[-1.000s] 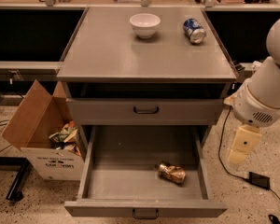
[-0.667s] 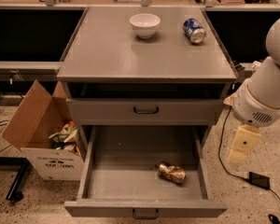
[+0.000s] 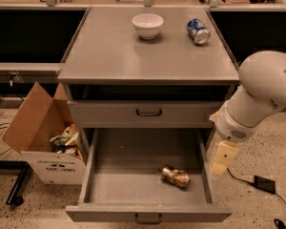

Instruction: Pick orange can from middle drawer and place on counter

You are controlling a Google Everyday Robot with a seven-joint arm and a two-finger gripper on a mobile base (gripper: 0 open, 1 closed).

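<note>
The orange can [image 3: 175, 176] lies on its side, dented, in the right front part of the open middle drawer [image 3: 124, 180]. The drawer is pulled far out, with its front panel and dark handle at the bottom edge of the view. The counter [image 3: 114, 51] is the flat grey top of the cabinet above. My gripper [image 3: 224, 157] hangs down from the white arm [image 3: 262, 94] at the right, outside the drawer's right wall, a little above and to the right of the can. It holds nothing that I can see.
A white bowl [image 3: 148, 25] and a blue and white can [image 3: 198, 30] lying on its side sit at the back of the counter. A shorter drawer front [image 3: 148, 112] above is closed. An open cardboard box [image 3: 43, 137] of rubbish stands to the left. A cable and small black box [image 3: 264, 184] lie on the floor at right.
</note>
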